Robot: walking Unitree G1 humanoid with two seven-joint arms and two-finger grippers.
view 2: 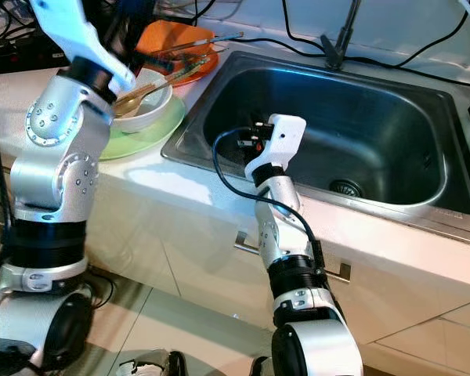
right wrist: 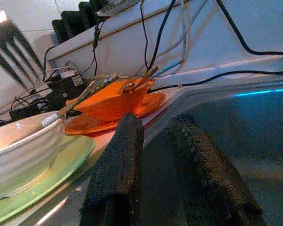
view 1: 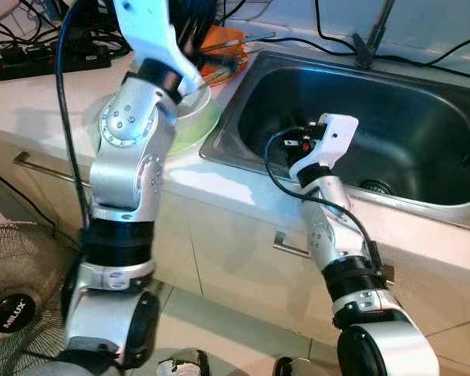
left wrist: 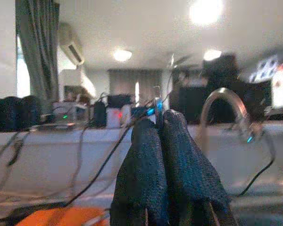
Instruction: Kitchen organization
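Note:
A white bowl (view 2: 145,102) with a spoon in it sits on a green plate (view 2: 153,133) on the counter, left of the steel sink (view 2: 376,117). Behind them an orange bowl (right wrist: 113,106) holding chopsticks rests on an orange plate (right wrist: 108,123). My right gripper (right wrist: 158,125) is open and holds nothing. It hangs above the sink near the left wall, pointing toward the dishes. My left arm (view 1: 133,125) is raised over the dishes. My left gripper (left wrist: 159,117) has its fingers pressed shut, with a bit of orange below them. A thin bright sliver shows at the tips, too small to identify.
A power strip (view 1: 51,59) and several black cables lie along the back of the counter. The faucet base (view 2: 333,47) stands behind the sink, whose drain (view 2: 346,188) is at the bottom. A floor fan (view 1: 16,298) stands at lower left. Cabinet handles (view 2: 247,244) run below the counter edge.

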